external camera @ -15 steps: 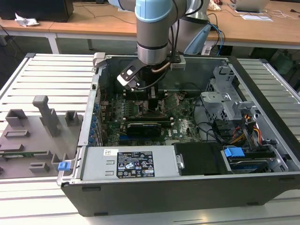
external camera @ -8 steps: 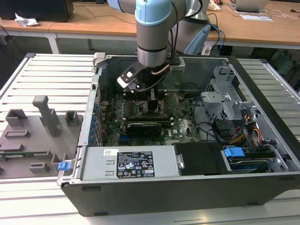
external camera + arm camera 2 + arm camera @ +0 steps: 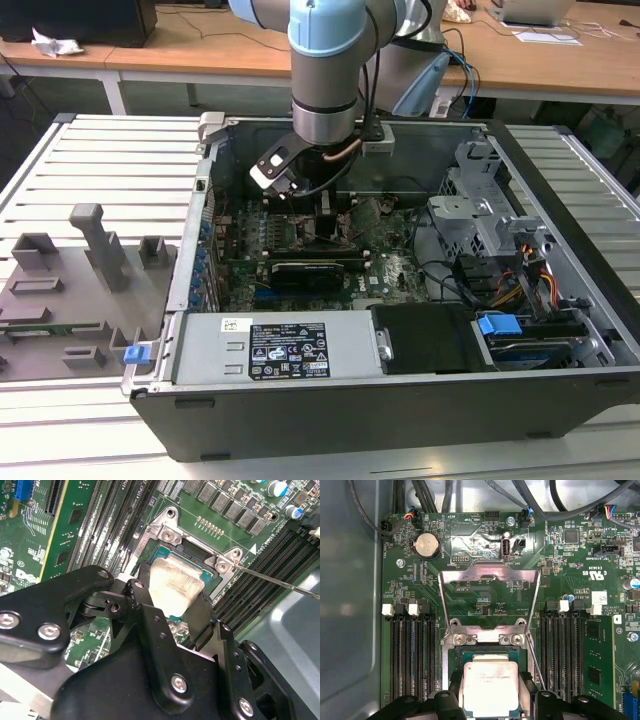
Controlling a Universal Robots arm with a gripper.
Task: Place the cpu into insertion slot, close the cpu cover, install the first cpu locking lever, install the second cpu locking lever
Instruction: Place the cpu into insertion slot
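The cpu (image 3: 490, 687), a flat square chip with a dull silver top, sits between the black fingers (image 3: 527, 687) of my gripper (image 3: 490, 697), which is shut on its two opposite edges. It hangs right over the insertion slot (image 3: 470, 655), whose dark rim shows around it; I cannot tell if it touches. In the second wrist view the cpu (image 3: 175, 582) covers most of the insertion slot (image 3: 200, 557). The cpu cover (image 3: 490, 574) stands swung open beyond the socket. A thin locking lever (image 3: 280, 582) sticks out sideways. In the exterior view my gripper (image 3: 322, 205) reaches down into the computer case.
Black memory slots (image 3: 410, 650) flank the socket on both sides. A coin battery (image 3: 426, 545) and cables (image 3: 420, 495) lie past the cover. The case wall (image 3: 200, 230), drive cage (image 3: 480, 210) and power supply (image 3: 280, 345) hem the arm in. A grey fixture tray (image 3: 80, 290) lies at the exterior view's left.
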